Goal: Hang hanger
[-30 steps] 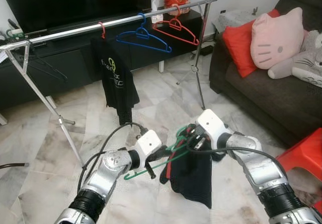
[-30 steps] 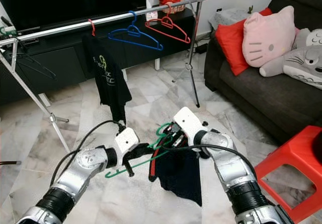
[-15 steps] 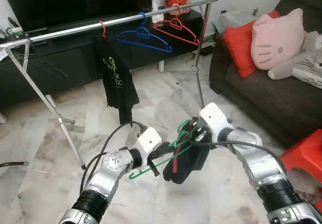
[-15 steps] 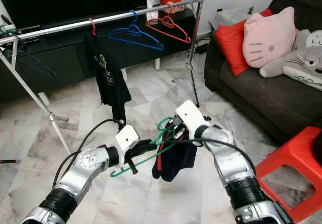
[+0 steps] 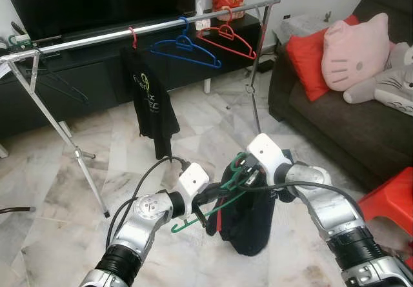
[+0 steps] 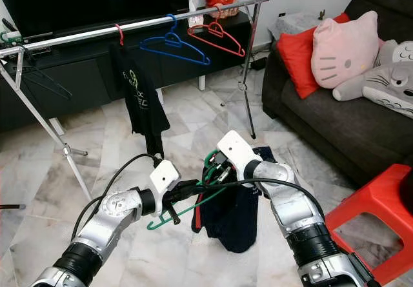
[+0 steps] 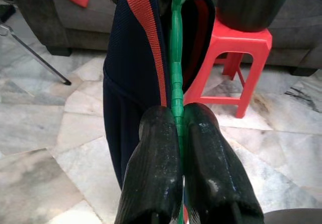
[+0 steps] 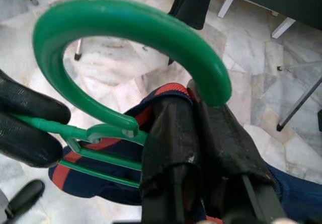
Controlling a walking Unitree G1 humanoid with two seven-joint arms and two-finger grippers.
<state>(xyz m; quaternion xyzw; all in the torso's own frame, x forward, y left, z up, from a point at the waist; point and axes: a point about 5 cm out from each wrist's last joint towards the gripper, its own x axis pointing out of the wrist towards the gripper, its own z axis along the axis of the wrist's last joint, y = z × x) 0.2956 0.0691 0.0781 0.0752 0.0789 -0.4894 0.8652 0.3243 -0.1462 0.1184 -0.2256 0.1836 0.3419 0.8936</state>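
Behind the pinched green hanger, a red stool stands.

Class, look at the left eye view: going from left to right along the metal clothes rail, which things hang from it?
Black T-shirt on a red hook → blue hanger → red hanger.
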